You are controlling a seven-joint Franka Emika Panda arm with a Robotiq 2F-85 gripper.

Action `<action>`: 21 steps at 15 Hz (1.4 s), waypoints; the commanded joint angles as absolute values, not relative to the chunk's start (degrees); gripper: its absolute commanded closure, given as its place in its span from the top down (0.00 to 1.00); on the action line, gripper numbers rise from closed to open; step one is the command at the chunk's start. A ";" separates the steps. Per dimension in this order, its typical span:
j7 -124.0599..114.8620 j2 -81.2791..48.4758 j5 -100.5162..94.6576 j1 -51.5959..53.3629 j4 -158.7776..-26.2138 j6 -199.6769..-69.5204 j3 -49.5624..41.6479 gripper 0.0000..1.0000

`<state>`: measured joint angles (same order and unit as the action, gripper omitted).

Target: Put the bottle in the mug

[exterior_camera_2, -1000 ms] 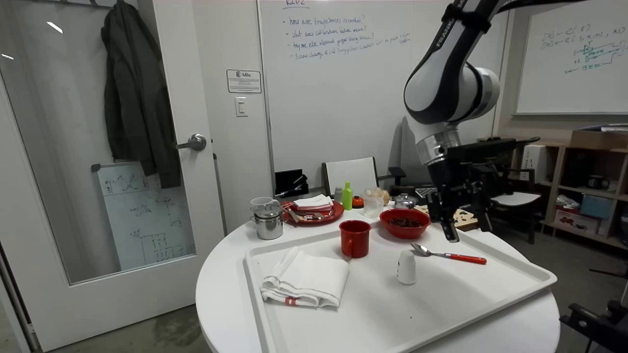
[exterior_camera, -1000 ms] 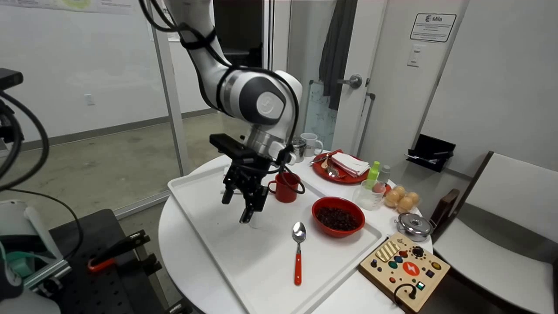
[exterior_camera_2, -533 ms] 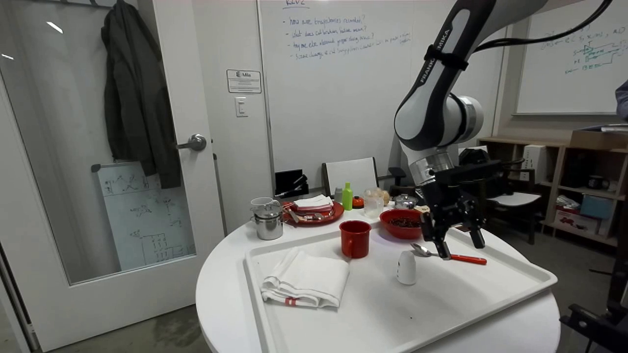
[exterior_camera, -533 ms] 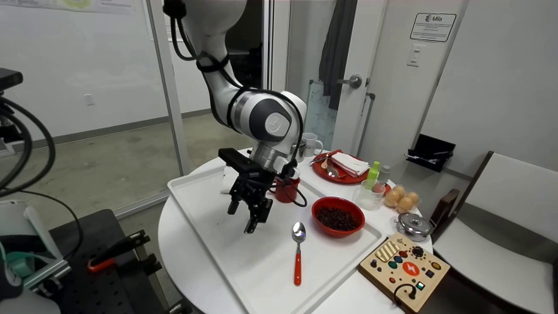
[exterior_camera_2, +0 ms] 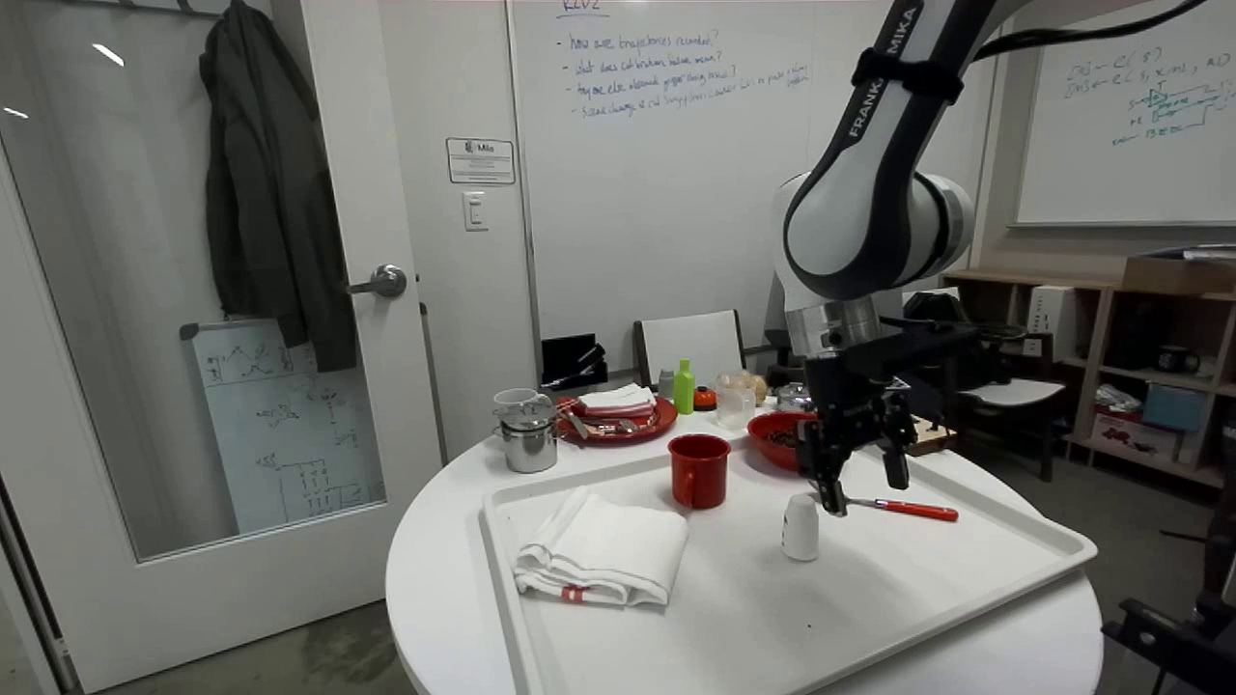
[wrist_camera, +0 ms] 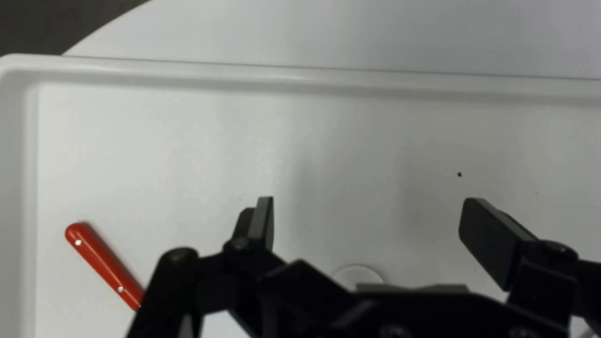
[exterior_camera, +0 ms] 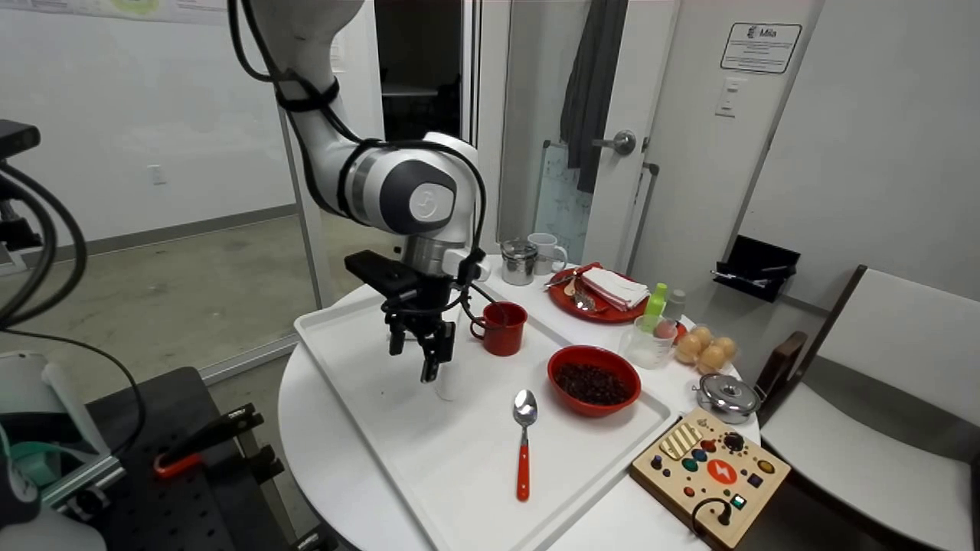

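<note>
The small white bottle (exterior_camera_2: 800,528) stands upright on the white tray (exterior_camera_2: 946,618). In an exterior view the bottle (exterior_camera: 446,386) is faint against the tray and partly behind a finger. The red mug (exterior_camera_2: 698,471) stands upright on the tray beyond the bottle; the mug (exterior_camera: 504,329) also shows in the other camera's picture, with its handle facing that camera. My gripper (exterior_camera_2: 866,490) is open and empty above the tray, close beside the bottle. In the wrist view, the open fingers (wrist_camera: 368,211) have only tray between their tips; the bottle's round top (wrist_camera: 354,274) is partly hidden by the gripper body.
A red-handled spoon (exterior_camera: 524,451) and a red bowl (exterior_camera: 566,360) of dark beans are on the tray. A folded white cloth (exterior_camera_2: 608,550) lies near the mug. A metal cup (exterior_camera_2: 529,444), red plate (exterior_camera_2: 657,430) and green object (exterior_camera_2: 684,386) stand behind the tray.
My gripper first lowered, then shifted sideways closer to the bottle, moving left in both exterior views over the last half second. It stays open. Bottle and mug have not moved.
</note>
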<state>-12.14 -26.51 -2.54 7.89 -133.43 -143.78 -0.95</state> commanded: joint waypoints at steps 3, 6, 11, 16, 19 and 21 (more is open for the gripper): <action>-17.39 -25.26 -11.35 11.69 -136.20 -150.27 -4.83 1.00; -15.81 -25.04 -9.06 10.51 -135.84 -148.09 -2.99 1.00; -14.98 -29.95 -7.27 9.12 -131.67 -145.79 -2.60 1.00; -15.84 -41.58 -8.41 9.34 -121.63 -146.42 -4.57 1.00; -16.74 -45.48 -8.15 10.55 -117.93 -150.01 -4.88 1.00; -16.94 -45.96 -8.30 11.92 -117.67 -153.57 -4.94 1.00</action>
